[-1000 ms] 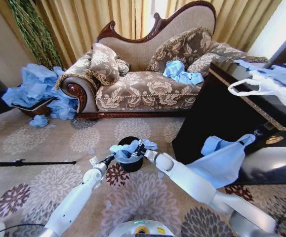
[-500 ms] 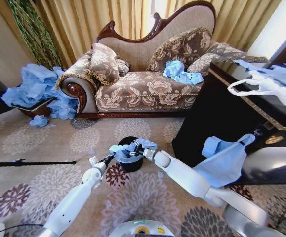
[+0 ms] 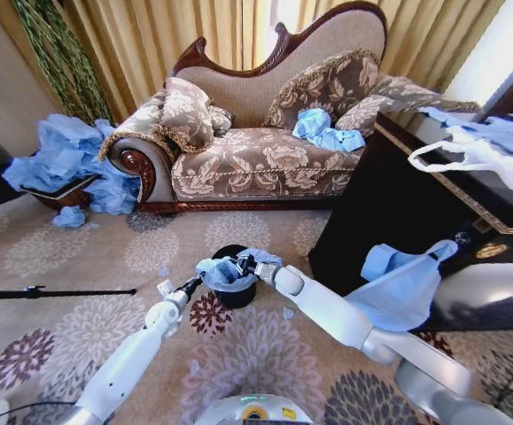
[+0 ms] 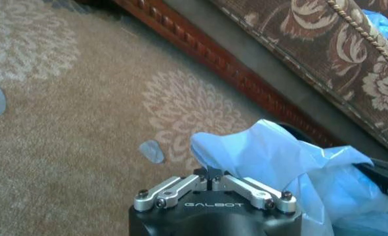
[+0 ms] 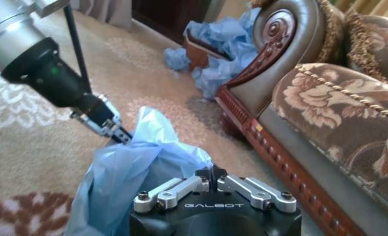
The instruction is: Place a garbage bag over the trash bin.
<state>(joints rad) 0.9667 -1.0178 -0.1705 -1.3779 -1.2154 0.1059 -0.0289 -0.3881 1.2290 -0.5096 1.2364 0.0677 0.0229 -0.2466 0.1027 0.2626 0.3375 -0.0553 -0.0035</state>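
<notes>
The small black trash bin (image 3: 237, 297) stands on the carpet in front of the sofa. A light-blue garbage bag (image 3: 223, 271) lies crumpled over its top. My left gripper (image 3: 199, 282) is shut on the bag's left edge, and my right gripper (image 3: 244, 264) is shut on its right side above the bin's rim. In the left wrist view the closed fingers (image 4: 212, 173) pinch the bag (image 4: 279, 157). In the right wrist view my right gripper (image 5: 210, 173) holds the bag (image 5: 131, 164), with the left gripper (image 5: 117, 133) pinching its far edge.
The patterned sofa (image 3: 265, 150) stands behind the bin with blue bags (image 3: 325, 131) on its seat. A dark cabinet (image 3: 389, 212) at right carries a white bag (image 3: 469, 155) and a wider blue bag (image 3: 402, 288). A heap of blue bags (image 3: 66, 164) lies at left, and a black rod (image 3: 52, 292) on the carpet.
My right gripper has shifted slightly left over the bin with the bag. The left gripper has drawn a little to the left, still holding the bag's edge.
</notes>
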